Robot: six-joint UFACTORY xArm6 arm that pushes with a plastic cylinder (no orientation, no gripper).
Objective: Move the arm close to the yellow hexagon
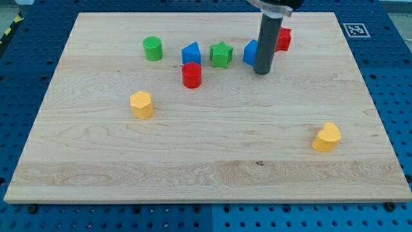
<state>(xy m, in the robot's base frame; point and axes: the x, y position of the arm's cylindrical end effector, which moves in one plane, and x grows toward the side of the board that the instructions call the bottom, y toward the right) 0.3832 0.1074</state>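
Nearest the camera sits the yellow heart-like block [327, 137], low at the view's right on the pale wooden tabletop [206, 174], well apart from everything else, not the target as I read it; yellow hexagon block [141, 104] lies left of centre, alone, bare wood all around it, so an approach from the view's right or top looks unobstructed; my tip [261, 72], lower end of the straight dark rod, sits near the view's top right of centre, touching or just beside the blue block [250, 52] (shape half hidden by the rod), with a red block [283, 39] behind the rod, partly hidden; along the top also a green star block [221, 54], blue block with a peaked top [191, 53], red cylinder [192, 75] just below it, green cylinder [153, 48] furthest left; tip is well apart from the hexagon, so the task looks barely begun; likely path runs left and down, passing below the red cylinder to avoid nudging it; no jaws on this rig, nothing to be apart or together, just a rod; no containers in view, nothing holds anything
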